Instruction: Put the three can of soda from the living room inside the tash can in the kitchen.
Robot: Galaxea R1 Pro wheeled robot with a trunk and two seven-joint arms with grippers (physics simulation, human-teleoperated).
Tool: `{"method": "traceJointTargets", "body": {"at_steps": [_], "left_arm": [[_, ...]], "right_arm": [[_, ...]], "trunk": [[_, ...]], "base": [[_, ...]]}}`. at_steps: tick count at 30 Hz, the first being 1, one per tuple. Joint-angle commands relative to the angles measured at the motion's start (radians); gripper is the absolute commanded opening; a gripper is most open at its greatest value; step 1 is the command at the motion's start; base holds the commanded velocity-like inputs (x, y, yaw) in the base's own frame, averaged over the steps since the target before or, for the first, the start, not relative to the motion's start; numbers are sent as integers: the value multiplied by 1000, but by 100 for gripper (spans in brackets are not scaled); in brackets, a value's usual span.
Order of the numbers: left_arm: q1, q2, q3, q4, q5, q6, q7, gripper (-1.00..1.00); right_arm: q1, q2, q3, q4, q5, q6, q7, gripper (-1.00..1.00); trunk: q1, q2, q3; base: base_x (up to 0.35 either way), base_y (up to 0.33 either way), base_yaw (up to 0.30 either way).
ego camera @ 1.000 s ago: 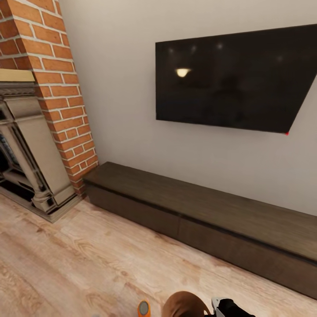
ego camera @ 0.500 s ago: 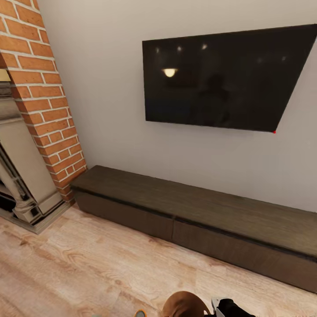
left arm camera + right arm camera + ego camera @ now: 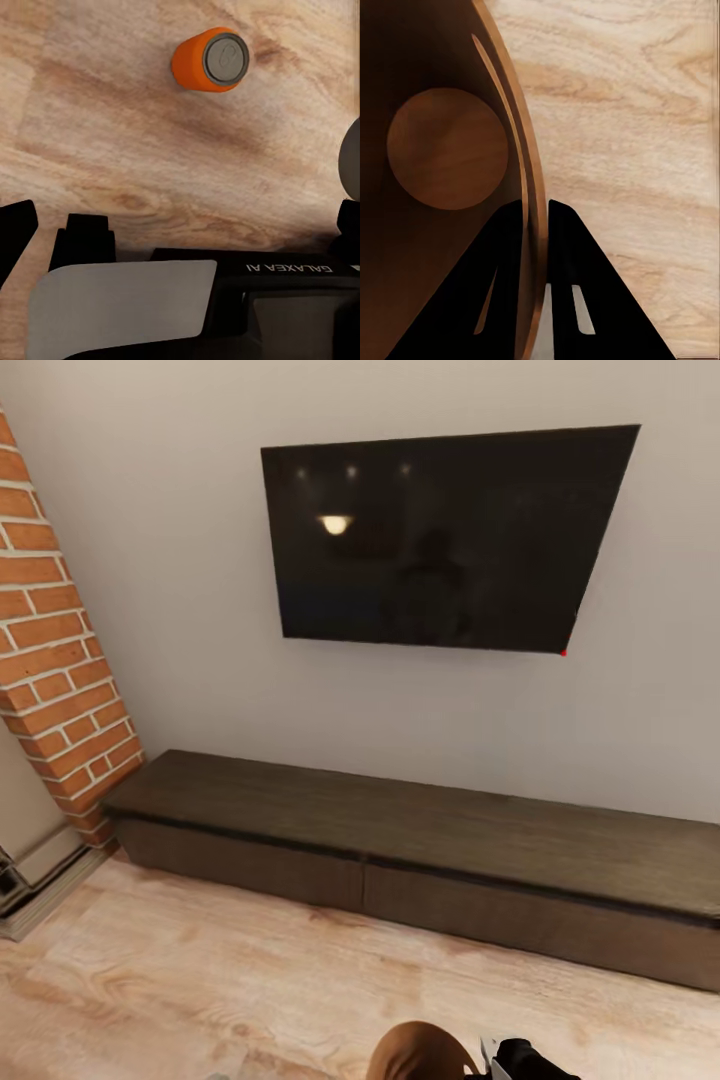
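Against a second earlier, the whole head view has swung to the right. The brick chimney is now cut by the left edge. Of the fireplace surround, a pale corner is left beside it. The wall TV is seen entire, hung well above the low dark cabinet. The orange can seen at the lower edge a second ago has passed out of the head view.

In the left wrist view an orange soda can with a grey top is seen on the plank floor, apart from the left claw, whose dark tips are spread with nothing between them.

In the right wrist view the right claw is clamped on the rim of the trash can, one finger inside the orange-brown wall and one outside. In the head view the bin's brown rim is seen below the cabinet at the lower edge.
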Motion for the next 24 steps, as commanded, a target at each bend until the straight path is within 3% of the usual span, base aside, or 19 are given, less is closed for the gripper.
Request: {"method": "traceJointTargets", "body": {"at_steps": [1,8,24], "left_arm": [[0,0,0,0,0,0,0,100],[0,-2,0,-1,0,0,0,100],[0,-2,0,-1,0,-1,1,100]], "right_arm": [[0,0,-7,0,-11,-1,6,-100],[0,-1,-7,0,-10,-1,6,-100],[0,-1,-6,0,-9,-1,6,-100]], "trunk": [[0,0,0],[0,0,0],[0,0,0]], "base": [[4,3,-286],[1,1,-247],[0,0,-28]]}}
